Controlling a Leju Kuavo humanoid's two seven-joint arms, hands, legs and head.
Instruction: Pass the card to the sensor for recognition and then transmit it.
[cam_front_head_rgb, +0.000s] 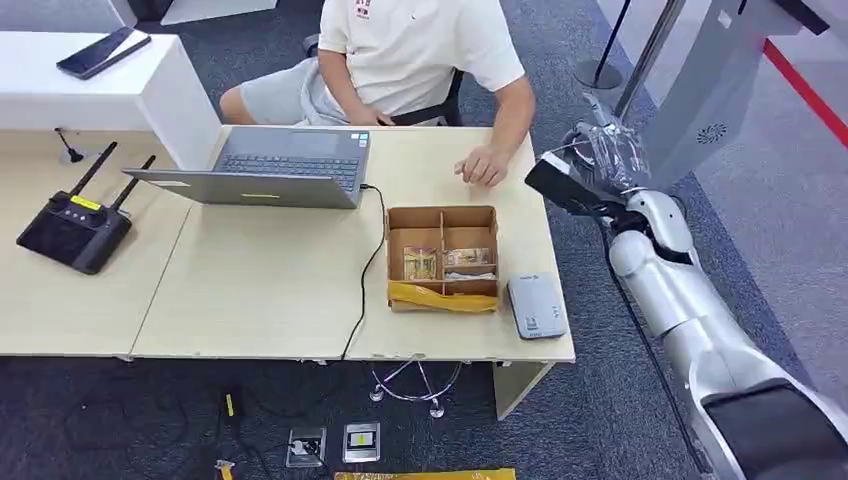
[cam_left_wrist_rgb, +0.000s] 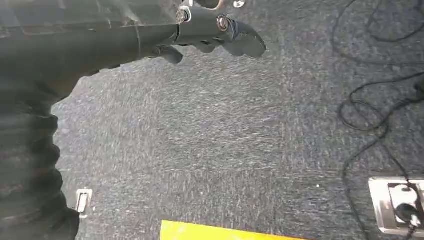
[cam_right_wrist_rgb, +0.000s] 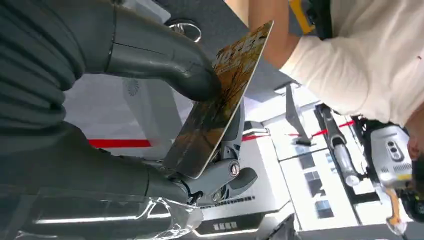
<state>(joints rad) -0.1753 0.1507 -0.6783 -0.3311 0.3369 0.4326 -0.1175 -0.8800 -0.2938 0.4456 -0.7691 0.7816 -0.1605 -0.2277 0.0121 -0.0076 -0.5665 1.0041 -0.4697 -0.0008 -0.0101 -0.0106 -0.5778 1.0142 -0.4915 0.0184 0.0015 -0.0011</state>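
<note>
Off the table's right edge (cam_front_head_rgb: 560, 300), the right hand (cam_front_head_rgb: 600, 165) pinches the card (cam_right_wrist_rgb: 220, 100) between thumb and fingers, raised beside a seated person's hand (cam_front_head_rgb: 485, 165). On the table sit a divided cardboard box (cam_front_head_rgb: 442, 255) — the grey sensor (cam_front_head_rgb: 536, 305) just right of it — and a laptop (cam_front_head_rgb: 270, 165). The left hand (cam_left_wrist_rgb: 210, 30) hangs over carpet, fingers curled, holding nothing.

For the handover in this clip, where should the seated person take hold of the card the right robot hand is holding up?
Probably by the free far end of the card. The right robot hand pinches it mid-face, thumb on one side and fingers behind, with the near end down in the palm. The far corner sticks out bare toward the person, so coming from that side looks best.
</note>
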